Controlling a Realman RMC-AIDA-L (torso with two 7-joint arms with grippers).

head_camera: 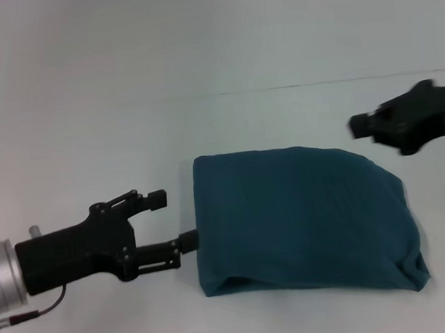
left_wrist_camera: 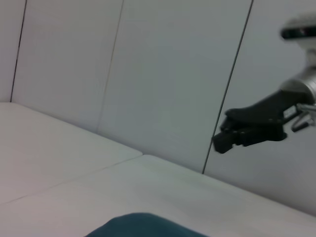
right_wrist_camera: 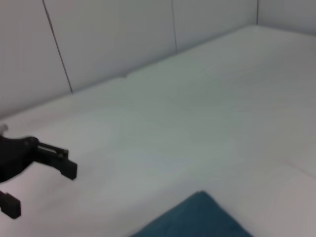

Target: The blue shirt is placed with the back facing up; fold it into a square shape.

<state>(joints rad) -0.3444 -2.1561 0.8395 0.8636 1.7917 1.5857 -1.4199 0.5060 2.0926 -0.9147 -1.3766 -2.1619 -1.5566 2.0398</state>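
The white table (head_camera: 85,108) took up pretty much the whole head view, plain and pale all the way back to a thin seam line; behind it, in the wrist views, stood a wall of light panels (left_wrist_camera: 163,74) with dark joints between them. The blue shirt (head_camera: 301,218) sat on the table a bit right of centre and toward the near edge, already bundled into a chunky, roughly square packet; its left side ran fairly straight, the top right corner was rounded off, and the bottom edge showed a rolled fold with a little bunching at the near right corner; only a corner of it peeked into each wrist view. The left gripper (head_camera: 172,219) came in low from the left, its fingers spread apart with nothing between them; the lower finger's tip was right at the shirt's left edge, touching or nearly so, I honestly couldn't say which; the upper finger stood clear of the cloth. The right gripper (head_camera: 359,126) hung up above the table past the shirt's far right corner, well apart from the fabric, and was blurry enough that I couldn't tell how its fingers stood.
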